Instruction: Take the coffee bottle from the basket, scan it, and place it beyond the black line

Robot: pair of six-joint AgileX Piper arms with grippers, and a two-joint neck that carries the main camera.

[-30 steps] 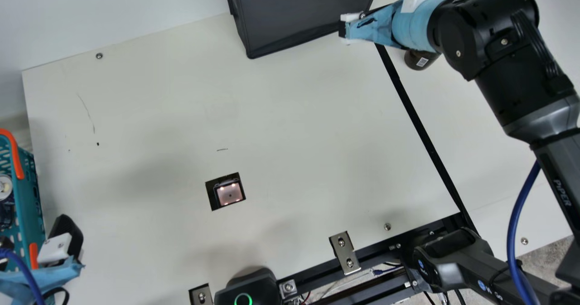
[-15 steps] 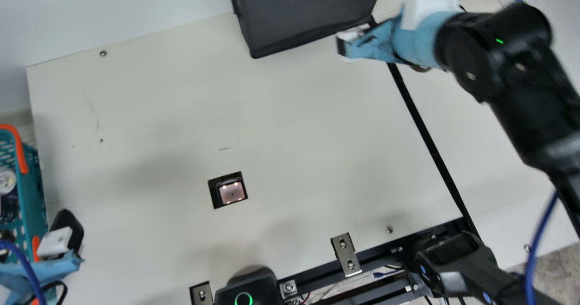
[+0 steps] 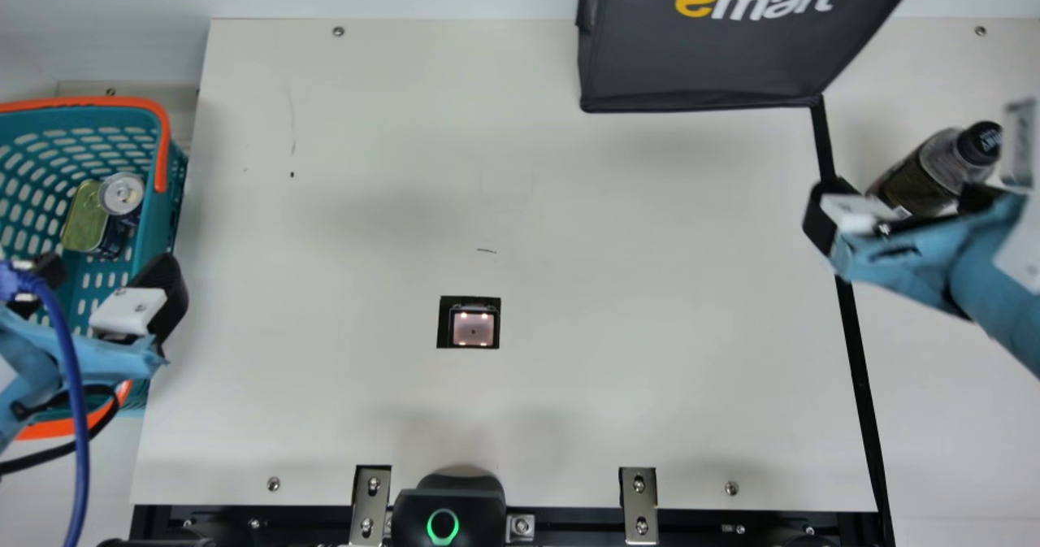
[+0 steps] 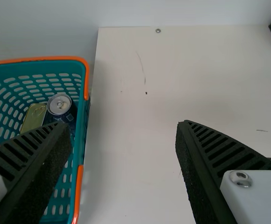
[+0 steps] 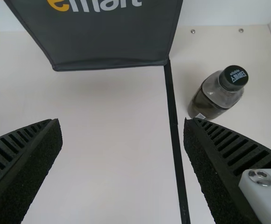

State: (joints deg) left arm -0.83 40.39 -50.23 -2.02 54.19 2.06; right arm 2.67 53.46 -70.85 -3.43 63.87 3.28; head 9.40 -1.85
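Observation:
In the main view the coffee bottle (image 3: 930, 175) stands right of the black line (image 3: 857, 360), partly behind my right gripper (image 3: 900, 212). The right wrist view has the bottle (image 5: 211, 99) upright beyond the line (image 5: 175, 140), apart from the open right gripper (image 5: 123, 144) with nothing between its fingers. My left gripper (image 3: 104, 288) is over the right side of the teal basket (image 3: 154, 234), open and empty. From the left wrist, the gripper (image 4: 124, 147) has one finger above the basket (image 4: 82, 126) and the other above the table.
A scanner window (image 3: 473, 329) is set in the middle of the table. The dark bag (image 3: 723, 59) stands at the back, its corner at the black line. A can (image 3: 122, 193) and a green tin (image 3: 84, 218) lie in the basket. Metal brackets edge the front.
The camera has turned. My right gripper has moved toward the front, away from the bag, uncovering more of the bottle. The left gripper has risen beside the basket wall.

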